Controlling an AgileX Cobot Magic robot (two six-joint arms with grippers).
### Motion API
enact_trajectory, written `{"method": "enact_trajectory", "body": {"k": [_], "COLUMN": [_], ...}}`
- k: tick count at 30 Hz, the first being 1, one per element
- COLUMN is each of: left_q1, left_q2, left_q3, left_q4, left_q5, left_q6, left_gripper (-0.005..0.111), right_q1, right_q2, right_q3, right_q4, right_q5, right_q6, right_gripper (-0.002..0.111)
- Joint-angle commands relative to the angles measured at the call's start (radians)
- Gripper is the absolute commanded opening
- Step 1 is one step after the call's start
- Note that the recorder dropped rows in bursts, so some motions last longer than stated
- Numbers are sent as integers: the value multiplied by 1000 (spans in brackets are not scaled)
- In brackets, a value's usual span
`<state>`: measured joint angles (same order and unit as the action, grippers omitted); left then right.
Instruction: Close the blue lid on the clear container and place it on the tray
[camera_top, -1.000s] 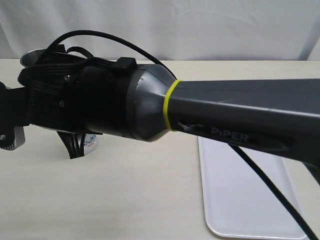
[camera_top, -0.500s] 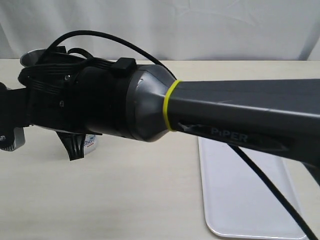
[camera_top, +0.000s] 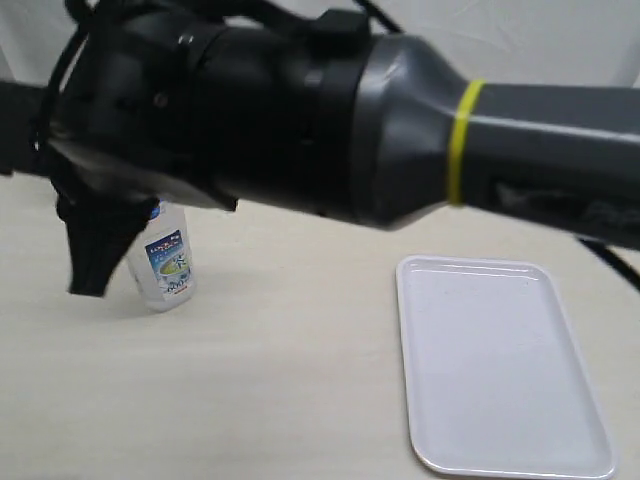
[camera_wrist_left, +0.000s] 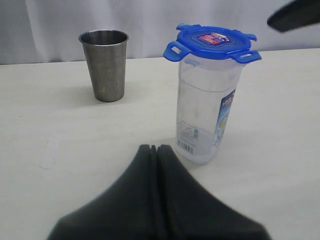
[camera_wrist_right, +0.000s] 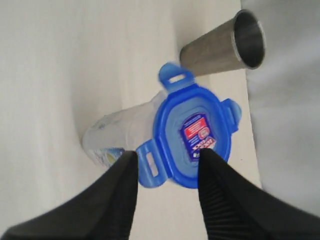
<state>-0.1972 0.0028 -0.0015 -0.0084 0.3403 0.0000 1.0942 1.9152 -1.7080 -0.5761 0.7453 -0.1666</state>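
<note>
The clear container (camera_wrist_left: 204, 120) stands upright on the table, its printed label (camera_top: 168, 258) facing the exterior view. The blue lid (camera_wrist_left: 210, 42) sits on top of it with its flaps sticking outward. My right gripper (camera_wrist_right: 167, 157) hangs open just above the blue lid (camera_wrist_right: 192, 135), one finger on each side, holding nothing. In the exterior view one of its dark fingers (camera_top: 92, 255) points down just left of the clear container (camera_top: 165, 268). My left gripper (camera_wrist_left: 156, 148) is shut and empty, well above the table, some distance from the container. The white tray (camera_top: 500, 380) lies at the right.
A grey metal cup (camera_wrist_left: 105, 65) stands upright on the table beside the container, also seen as the cup (camera_wrist_right: 225, 45) in the right wrist view. My right arm (camera_top: 400, 130) spans most of the exterior view. A white curtain hangs behind the table.
My right gripper has gone from shut to open and the right arm has risen, uncovering the container's lower half in the exterior view. The left gripper stays shut.
</note>
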Motion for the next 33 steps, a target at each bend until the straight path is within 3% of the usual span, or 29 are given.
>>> {"method": "enact_trajectory", "body": {"k": [1,5,9,12,16,23,27,33], "left_q1": [5,5,5,5,5,5,5,5], "left_q2": [-3,-3,-3,-3,-3,-3,-3,-3], "left_q3": [1,1,1,1,1,1,1,1], "left_q4": [-1,-1,-1,-1,-1,-1,-1,-1], "left_q5": [-9,-9,-9,-9,-9,-9,-9,-9], "left_q6": [0,0,0,0,0,0,0,0], "left_gripper": [0,0,0,0,0,0,0,0], "right_q1": [-20,-87,-188,-274,-375,-418,-418,-419], "right_q2": [-71,-78,-60,-55,-55,-4,75,101], "right_q3": [-1,-1,-1,-1,-1,-1,-1,-1], "right_q4": [26,227,535,667,663,745,978,979], "right_q5": [-64,-60,-35,-20,20,157,80,-54], "right_q6": [462,483,340,220,179,-3,-219,-219], "right_gripper": [39,40,58,59,49,5,5,5]}}
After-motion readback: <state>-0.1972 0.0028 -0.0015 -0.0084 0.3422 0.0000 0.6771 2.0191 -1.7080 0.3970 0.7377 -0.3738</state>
